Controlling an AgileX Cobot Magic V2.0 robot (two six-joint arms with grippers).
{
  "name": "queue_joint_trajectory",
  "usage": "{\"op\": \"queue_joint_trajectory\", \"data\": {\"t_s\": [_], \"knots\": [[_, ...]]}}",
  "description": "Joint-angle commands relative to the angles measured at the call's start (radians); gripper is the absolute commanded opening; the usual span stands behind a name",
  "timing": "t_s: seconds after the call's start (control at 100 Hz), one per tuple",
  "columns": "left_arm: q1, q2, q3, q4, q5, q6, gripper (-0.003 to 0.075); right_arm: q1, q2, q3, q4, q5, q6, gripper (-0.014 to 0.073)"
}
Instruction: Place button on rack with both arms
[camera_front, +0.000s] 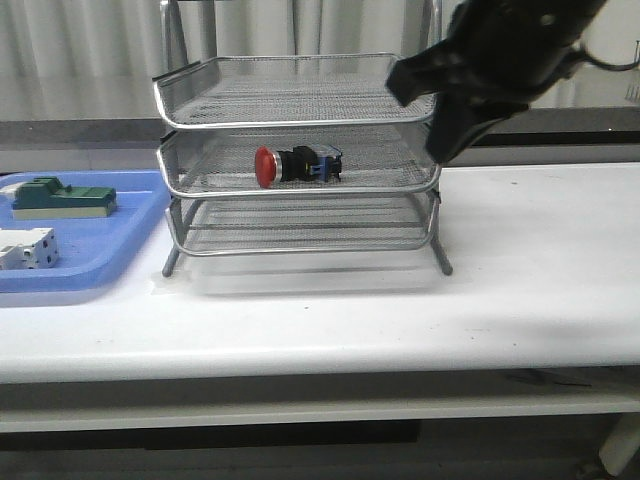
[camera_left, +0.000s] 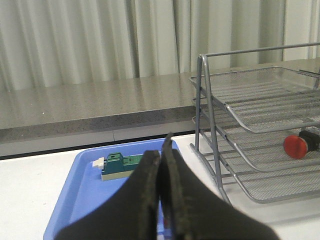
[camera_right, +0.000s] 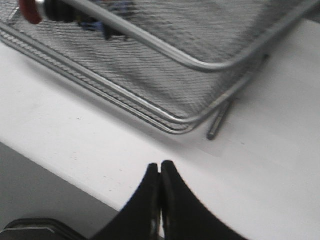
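Observation:
The button (camera_front: 295, 165) lies on its side on the middle tier of the silver wire rack (camera_front: 300, 58), red head to the left. My right gripper (camera_front: 441, 150) hangs by the rack's right end, up at the level of the upper tiers, shut and empty. In the right wrist view its closed tips (camera_right: 160, 165) are over bare table, apart from the rack (camera_right: 200, 67) and the button (camera_right: 30, 10). My left gripper (camera_left: 161, 150) is shut with nothing in it, above the blue tray. From there the rack (camera_left: 205, 100) and button (camera_left: 298, 145) show on one side. The left arm is outside the front view.
A blue plastic tray (camera_front: 100, 270) sits left of the rack, holding a green flat component (camera_front: 60, 197) and a white switch block (camera_front: 25, 248). The tray (camera_left: 75, 190) and green component (camera_left: 120, 165) also show in the left wrist view. White table surface runs right of the rack.

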Motion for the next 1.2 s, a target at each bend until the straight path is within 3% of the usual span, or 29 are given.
{"op": "queue_joint_trajectory", "data": {"t_s": [0.0, 0.24, 0.43, 0.83, 1.19], "knots": [[0.002, 0.007, -0.029, -0.006, -0.071, -0.007, -0.0020, -0.063, -0.144, 0.048, -0.009, -0.082, 0.007, -0.0056], [0.002, 0.007, -0.029, -0.006, -0.071, -0.007, -0.0020, -0.232, -0.427, 0.251, -0.009, -0.141, 0.007, -0.0056], [0.002, 0.007, -0.029, -0.006, -0.071, -0.007, -0.0020, -0.305, -0.666, 0.418, -0.008, -0.181, 0.007, -0.0056], [0.002, 0.007, -0.029, -0.006, -0.071, -0.007, -0.0020, -0.312, -1.121, 0.655, -0.008, -0.183, 0.007, -0.0056], [0.002, 0.007, -0.029, -0.006, -0.071, -0.007, -0.0020, -0.312, -1.198, 0.662, -0.008, -0.158, 0.007, -0.0056]]}}
